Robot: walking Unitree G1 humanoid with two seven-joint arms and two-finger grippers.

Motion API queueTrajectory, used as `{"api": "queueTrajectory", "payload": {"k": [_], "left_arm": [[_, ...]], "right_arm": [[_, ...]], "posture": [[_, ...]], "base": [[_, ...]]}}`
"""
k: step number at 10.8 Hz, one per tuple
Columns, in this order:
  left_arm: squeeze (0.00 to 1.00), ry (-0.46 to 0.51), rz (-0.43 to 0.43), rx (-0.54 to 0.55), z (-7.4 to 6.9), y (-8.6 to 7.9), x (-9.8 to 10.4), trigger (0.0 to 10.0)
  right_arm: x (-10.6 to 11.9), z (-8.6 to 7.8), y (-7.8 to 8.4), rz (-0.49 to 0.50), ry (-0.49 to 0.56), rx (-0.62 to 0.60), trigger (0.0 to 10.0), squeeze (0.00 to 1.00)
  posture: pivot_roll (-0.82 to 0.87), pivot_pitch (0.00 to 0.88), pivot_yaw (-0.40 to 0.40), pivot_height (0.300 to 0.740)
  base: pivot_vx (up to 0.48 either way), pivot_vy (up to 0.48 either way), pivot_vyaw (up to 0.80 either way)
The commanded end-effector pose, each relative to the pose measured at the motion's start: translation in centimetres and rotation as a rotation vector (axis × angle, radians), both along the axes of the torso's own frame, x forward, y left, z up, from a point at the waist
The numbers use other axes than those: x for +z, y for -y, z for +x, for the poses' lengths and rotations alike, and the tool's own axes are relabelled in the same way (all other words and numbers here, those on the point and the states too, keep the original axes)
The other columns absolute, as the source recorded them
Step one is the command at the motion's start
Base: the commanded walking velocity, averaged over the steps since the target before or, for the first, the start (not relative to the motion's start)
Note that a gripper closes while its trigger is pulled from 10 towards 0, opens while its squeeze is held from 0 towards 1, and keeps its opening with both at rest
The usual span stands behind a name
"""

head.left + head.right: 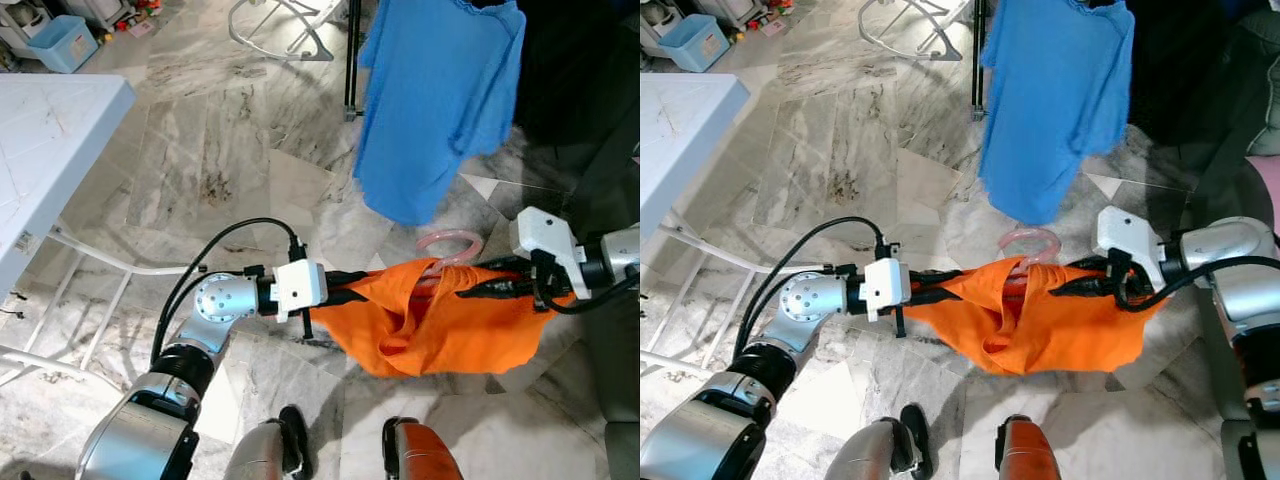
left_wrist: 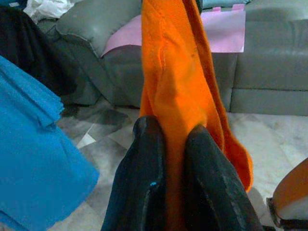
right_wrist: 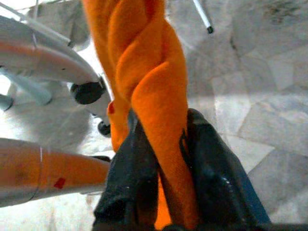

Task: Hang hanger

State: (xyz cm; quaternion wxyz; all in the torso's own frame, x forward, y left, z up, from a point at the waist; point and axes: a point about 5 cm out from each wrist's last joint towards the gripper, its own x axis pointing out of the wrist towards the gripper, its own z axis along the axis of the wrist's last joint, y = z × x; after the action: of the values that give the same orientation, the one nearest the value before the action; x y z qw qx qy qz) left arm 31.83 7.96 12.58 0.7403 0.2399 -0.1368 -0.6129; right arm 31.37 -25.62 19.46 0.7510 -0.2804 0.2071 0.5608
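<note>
Garment (image 1: 440, 320) stretched between pincers; hanger (image 1: 450, 243) behind, table (image 1: 50, 130) left

An orange shirt (image 1: 1040, 325) stretches between both claws above the marble floor (image 1: 870, 150). The left claw (image 1: 940, 289) clamps its left edge, the right claw (image 1: 1075, 285) its right edge, and the cloth sags in folds between them. A pink hanger (image 1: 1028, 240) pokes up from the shirt's top. A blue shirt (image 1: 1055, 100) hangs just beyond. A white worktop (image 1: 675, 135) stands at left.
</note>
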Motion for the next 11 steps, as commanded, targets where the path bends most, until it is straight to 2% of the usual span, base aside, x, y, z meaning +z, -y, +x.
{"api": "queueTrajectory", "payload": {"k": [1,3,4,5,6,7,8,10,11], "left_arm": [[0.0,0.001,0.017,-0.029,-0.4,0.3,-0.3,0.0],[0.0,0.014,-0.002,-0.009,0.0,0.4,0.2,0.0],[0.0,0.014,-0.021,0.041,0.3,0.3,0.2,0.0],[0.13,0.014,-0.041,0.103,0.4,0.1,-0.2,10.0],[0.93,0.007,-0.06,0.157,0.4,-0.1,-0.6,10.0],[1.0,-0.004,-0.063,0.205,0.5,-0.4,-1.1,10.0],[1.0,-0.019,-0.066,0.247,0.6,-0.7,-1.5,10.0],[1.0,0.02,-0.051,0.32,1.1,-1.2,-1.4,10.0],[1.0,0.054,-0.071,0.424,1.8,-1.9,-1.1,10.0]], "right_arm": [[0.5,-0.1,-0.8,0.003,0.006,0.055,0.0,0.0],[-0.7,-0.7,-0.4,-0.019,-0.051,0.064,0.0,0.0],[-1.2,-0.8,-0.7,0.004,-0.053,0.045,0.0,0.0],[-2.1,-0.9,-1.1,0.034,-0.045,0.015,0.0,0.0],[-3.3,-1.1,-1.3,0.059,-0.048,-0.013,0.0,0.0],[-4.4,-1.4,-1.5,0.076,-0.056,-0.037,0.0,0.0],[-5.6,-1.4,-1.7,0.09,-0.05,-0.077,0.0,0.0],[-6.4,-1.2,-1.8,0.114,-0.018,-0.141,0.0,0.0],[-7.1,-0.7,-1.9,0.099,0.041,-0.212,0.0,0.0]], "posture": [[-0.34,0.249,0.14,0.74],[-0.33,0.249,0.135,0.74],[-0.33,0.248,0.131,0.74],[-0.33,0.245,0.127,0.74],[-0.33,0.243,0.123,0.74],[-0.34,0.239,0.117,0.74],[-0.34,0.236,0.113,0.74],[-0.34,0.233,0.11,0.74],[-0.34,0.23,0.107,0.74]], "base": [[0.0,0.0,0.0],[0.0,0.0,0.0],[0.0,0.0,0.0],[0.0,0.0,0.0],[0.0,0.0,0.0],[0.0,0.0,0.0],[0.0,0.0,0.0],[0.0,0.0,0.0],[0.0,0.0,0.0]]}}
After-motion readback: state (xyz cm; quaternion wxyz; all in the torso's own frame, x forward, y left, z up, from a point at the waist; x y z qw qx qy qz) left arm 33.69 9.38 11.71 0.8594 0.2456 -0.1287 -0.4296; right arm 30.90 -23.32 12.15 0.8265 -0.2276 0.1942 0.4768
